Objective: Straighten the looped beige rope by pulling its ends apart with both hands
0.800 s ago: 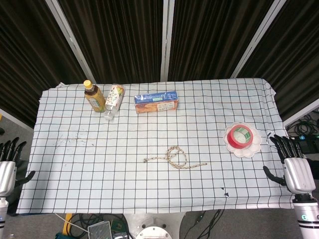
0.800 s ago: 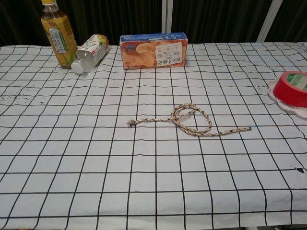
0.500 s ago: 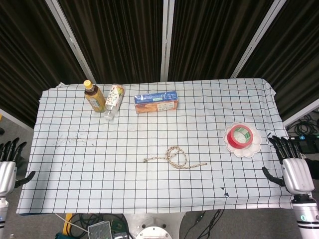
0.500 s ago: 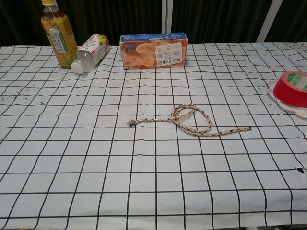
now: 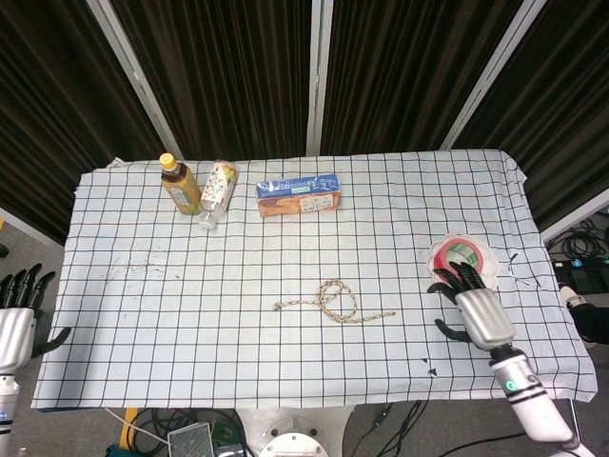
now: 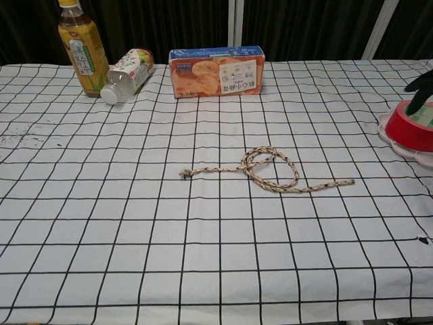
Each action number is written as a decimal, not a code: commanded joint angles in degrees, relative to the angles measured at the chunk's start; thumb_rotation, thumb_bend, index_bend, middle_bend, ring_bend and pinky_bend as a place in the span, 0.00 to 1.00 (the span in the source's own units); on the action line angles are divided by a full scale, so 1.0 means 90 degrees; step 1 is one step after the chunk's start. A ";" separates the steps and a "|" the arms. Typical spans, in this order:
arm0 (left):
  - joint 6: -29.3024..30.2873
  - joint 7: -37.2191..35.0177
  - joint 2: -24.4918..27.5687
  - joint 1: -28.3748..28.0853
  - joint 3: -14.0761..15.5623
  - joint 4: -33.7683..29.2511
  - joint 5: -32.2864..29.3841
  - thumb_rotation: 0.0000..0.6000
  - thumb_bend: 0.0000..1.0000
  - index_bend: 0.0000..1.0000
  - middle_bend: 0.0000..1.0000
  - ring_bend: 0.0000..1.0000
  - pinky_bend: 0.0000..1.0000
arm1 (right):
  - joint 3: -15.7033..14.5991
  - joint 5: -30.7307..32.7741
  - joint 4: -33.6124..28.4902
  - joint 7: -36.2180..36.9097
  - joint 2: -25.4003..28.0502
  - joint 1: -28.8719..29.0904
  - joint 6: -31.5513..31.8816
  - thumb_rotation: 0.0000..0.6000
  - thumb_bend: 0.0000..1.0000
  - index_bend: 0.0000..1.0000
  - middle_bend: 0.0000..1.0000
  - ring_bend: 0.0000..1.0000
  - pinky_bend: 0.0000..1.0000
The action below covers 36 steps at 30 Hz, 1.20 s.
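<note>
The beige rope (image 5: pixel 335 305) lies looped on the checked cloth near the table's middle; in the chest view the rope (image 6: pixel 270 171) has one end pointing left and one pointing right. My right hand (image 5: pixel 473 305) hovers over the table's right side, right of the rope and apart from it, fingers spread and empty. Only its dark fingertips (image 6: pixel 418 87) show at the right edge of the chest view. My left hand (image 5: pixel 17 320) stays beyond the table's left edge, fingers apart, holding nothing.
A red tape roll (image 5: pixel 461 257) sits on a white plate (image 5: pixel 486 281) just beyond my right hand. At the back stand a tea bottle (image 5: pixel 179 185), a lying bottle (image 5: pixel 217 192) and a biscuit box (image 5: pixel 298 195).
My right hand has moved left from beyond the table's right edge to above the cloth beside the plate. The left hand has barely moved. The rope lies as before.
</note>
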 commanded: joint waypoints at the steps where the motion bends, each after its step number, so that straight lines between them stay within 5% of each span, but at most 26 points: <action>1: -0.0018 -0.0039 0.0003 0.0012 0.0013 0.0020 -0.0014 1.00 0.14 0.12 0.00 0.00 0.00 | 0.0178 0.0334 0.0273 -0.0514 -0.0646 0.0529 -0.0571 1.00 0.22 0.42 0.17 0.00 0.00; 14: -0.0096 -0.0257 -0.0046 0.0060 0.0040 0.0195 -0.0093 1.00 0.14 0.12 0.00 0.00 0.00 | -0.0083 0.0399 0.1352 -0.1359 -0.1808 0.1030 -0.0892 1.00 0.30 0.48 0.19 0.00 0.00; 36: -0.0165 -0.0347 -0.0089 0.0085 0.0040 0.0279 -0.0153 1.00 0.14 0.12 0.00 0.00 0.00 | -0.0292 0.0524 0.1985 -0.1309 -0.2160 0.1143 -0.0927 1.00 0.34 0.52 0.20 0.00 0.00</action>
